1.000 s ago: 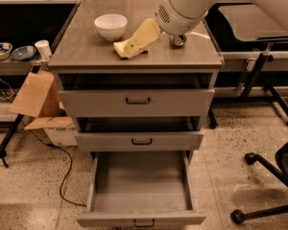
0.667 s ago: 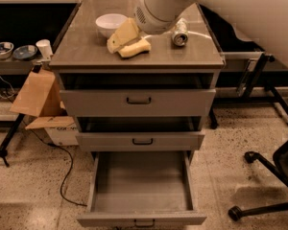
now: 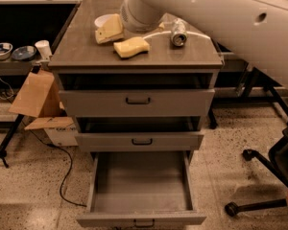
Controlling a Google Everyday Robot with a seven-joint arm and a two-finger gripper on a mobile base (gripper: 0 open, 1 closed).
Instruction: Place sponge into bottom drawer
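The pale yellow sponge (image 3: 131,47) lies flat on the grey cabinet top (image 3: 86,51), near its middle. My gripper (image 3: 109,29) hangs just above and to the left of the sponge, over the top, and does not hold it. The big white arm (image 3: 211,13) reaches in from the upper right. The bottom drawer (image 3: 141,188) is pulled out wide, and its grey tray shows nothing inside. The two drawers above it (image 3: 137,102) (image 3: 140,140) stand slightly ajar.
A white bowl (image 3: 102,19) sits at the back of the top, partly behind the gripper. A metal can (image 3: 178,33) lies on its side at the right. A cardboard box (image 3: 36,97) and a cable lie left of the cabinet. A chair base (image 3: 264,176) stands at the right.
My gripper has moved left across the cabinet top, from over the sponge to just above and left of it. The sponge has stayed where it lay.
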